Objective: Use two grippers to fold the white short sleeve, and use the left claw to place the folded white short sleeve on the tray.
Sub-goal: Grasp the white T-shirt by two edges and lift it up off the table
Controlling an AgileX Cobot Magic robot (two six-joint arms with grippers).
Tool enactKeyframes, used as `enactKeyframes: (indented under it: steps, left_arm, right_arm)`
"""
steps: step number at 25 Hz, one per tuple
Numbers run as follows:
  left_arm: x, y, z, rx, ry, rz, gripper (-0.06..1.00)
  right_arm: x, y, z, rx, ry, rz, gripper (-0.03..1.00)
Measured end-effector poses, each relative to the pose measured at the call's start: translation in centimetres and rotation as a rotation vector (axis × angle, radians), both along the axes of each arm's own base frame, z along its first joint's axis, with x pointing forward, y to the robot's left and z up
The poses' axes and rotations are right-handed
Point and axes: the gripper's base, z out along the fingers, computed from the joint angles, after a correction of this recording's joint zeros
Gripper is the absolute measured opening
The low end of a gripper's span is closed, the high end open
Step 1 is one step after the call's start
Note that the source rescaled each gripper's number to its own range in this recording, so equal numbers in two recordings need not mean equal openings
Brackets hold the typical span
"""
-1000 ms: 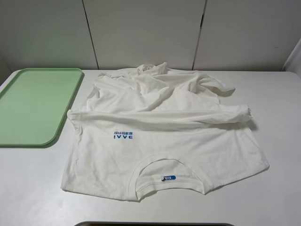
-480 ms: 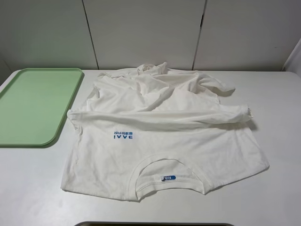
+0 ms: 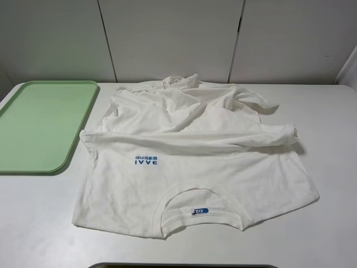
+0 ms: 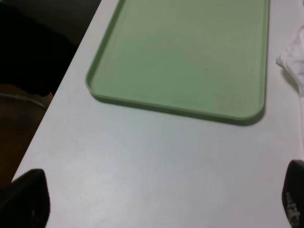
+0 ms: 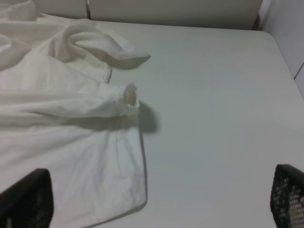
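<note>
Exterior high view: white short sleeve (image 3: 195, 162) lies across the centre of the frame on the matte white table (image 3: 44, 223). It is soft cotton, rumpled; the upper half is bunched in loose folds and the lower half lies flatter. A long crease ridge runs across the middle to a rolled sleeve cuff (image 3: 291, 134) at centre right. Blue lettering (image 3: 146, 161) sits left of centre, upside down. The curved ribbed collar with its blue neck label (image 3: 199, 211) is at lower centre.

Tray (image 3: 39, 128) at upper left: pale green smooth plastic, rectangular, rounded corners, low raised rim. Its right edge is just beside the shirt's left side, not touching.

Left gripper (image 4: 159, 197): two black fingertips, jaws spread wide, gripping nothing — over bare table near a short end of the tray.

Right gripper (image 5: 156, 197): black, mesh-textured pads, jaws likewise wide apart and gripping nothing — one finger above shirt fabric, the other above bare table.
</note>
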Motion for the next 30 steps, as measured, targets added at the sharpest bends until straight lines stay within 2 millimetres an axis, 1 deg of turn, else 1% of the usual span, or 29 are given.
enactKeyframes:
  steps: [14,21,23,25,27,30]
  left_arm:
    - [0.0,0.0,0.0,-0.002,-0.006,0.0,0.97]
    - [0.0,0.1,0.1,0.01,-0.011,0.007,0.97]
    - [0.0,0.1,0.4,0.006,-0.028,0.004,0.97]
    - [0.2,0.2,1.6,0.023,-0.039,0.012,0.97]
    - [1.0,0.4,2.6,0.042,-0.021,0.02,0.97]
    - [2.9,0.5,4.8,0.053,-0.034,0.01,0.97]
  right_arm:
    - [0.0,0.0,0.0,0.0,0.003,0.0,1.0]
    - [1.6,0.0,0.1,-0.003,0.1,0.0,1.0]
    - [2.6,0.1,1.3,-0.004,0.121,0.001,1.0]
    - [3.2,0.1,2.6,-0.007,0.1,0.004,1.0]
    - [4.2,0.2,3.8,-0.021,0.091,0.013,1.0]
    - [5.8,0.2,5.8,-0.054,0.073,0.031,1.0]
